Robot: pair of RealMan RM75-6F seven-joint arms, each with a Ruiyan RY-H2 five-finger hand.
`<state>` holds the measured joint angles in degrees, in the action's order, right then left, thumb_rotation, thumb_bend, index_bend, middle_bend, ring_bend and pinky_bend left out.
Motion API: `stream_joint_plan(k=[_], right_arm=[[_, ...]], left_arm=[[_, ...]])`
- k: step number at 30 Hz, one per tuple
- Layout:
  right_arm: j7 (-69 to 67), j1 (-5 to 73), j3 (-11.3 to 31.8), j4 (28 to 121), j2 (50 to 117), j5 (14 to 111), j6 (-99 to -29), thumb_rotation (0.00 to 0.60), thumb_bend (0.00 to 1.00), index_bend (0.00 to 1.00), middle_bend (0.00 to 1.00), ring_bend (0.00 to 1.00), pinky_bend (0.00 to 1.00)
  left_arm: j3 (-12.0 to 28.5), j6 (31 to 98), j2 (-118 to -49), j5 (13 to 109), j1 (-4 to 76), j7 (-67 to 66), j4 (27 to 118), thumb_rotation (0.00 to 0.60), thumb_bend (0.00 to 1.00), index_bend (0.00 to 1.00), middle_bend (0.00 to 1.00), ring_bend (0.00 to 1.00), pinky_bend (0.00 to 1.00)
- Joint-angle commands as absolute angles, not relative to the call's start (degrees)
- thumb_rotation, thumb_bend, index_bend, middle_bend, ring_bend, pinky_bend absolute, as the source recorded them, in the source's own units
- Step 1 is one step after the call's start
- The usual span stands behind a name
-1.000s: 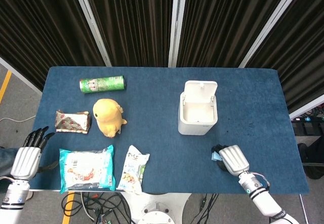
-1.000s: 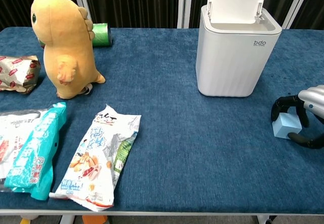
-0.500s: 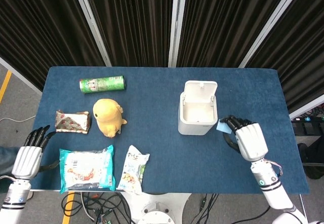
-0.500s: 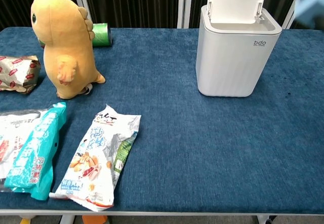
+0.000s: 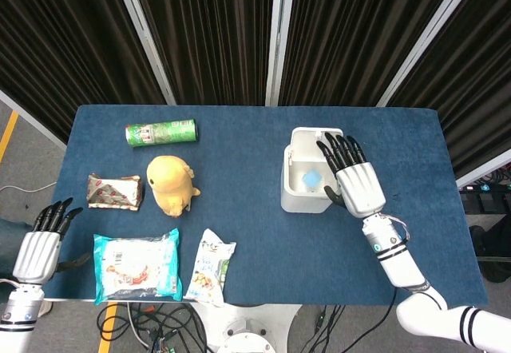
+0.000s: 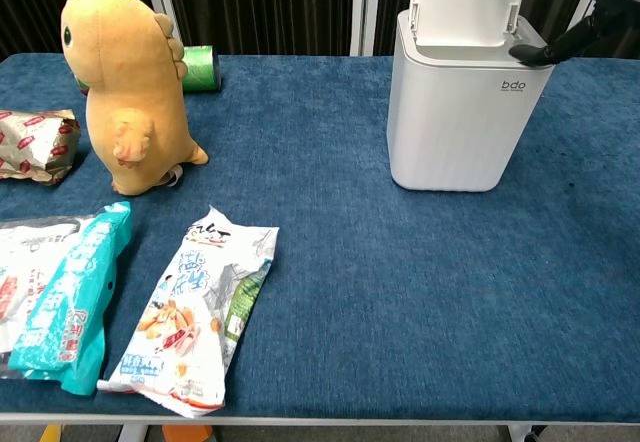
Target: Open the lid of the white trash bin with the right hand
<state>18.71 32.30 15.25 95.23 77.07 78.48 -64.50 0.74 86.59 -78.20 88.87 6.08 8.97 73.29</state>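
Lid (image 6: 462,2) of white trash bin (image 6: 460,112) already standing upright, right of table centre; opening apparently done. Right hand (image 5: 351,179) spread above the rim, holding nothing; pale blue block (image 5: 311,179) lying inside.

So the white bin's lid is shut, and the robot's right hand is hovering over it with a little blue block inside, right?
Not quite: the lid of the white bin stands open, upright at the back, as the chest view shows. The rest holds: the right hand is over the bin, and the head view shows a small blue block inside.
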Motion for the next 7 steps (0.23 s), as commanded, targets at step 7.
stream_joint_plan(k=[7], right_arm=[[7.1, 12.5, 1.2, 89.9, 73.1, 92.4, -90.4, 0.600, 0.04, 0.00, 0.00, 0.00, 0.00]], left_arm=[[0.3, 86.4, -77.9, 89.9, 6.5, 8.0, 74.7, 0.600, 0.04, 0.15, 0.04, 0.00, 0.09]])
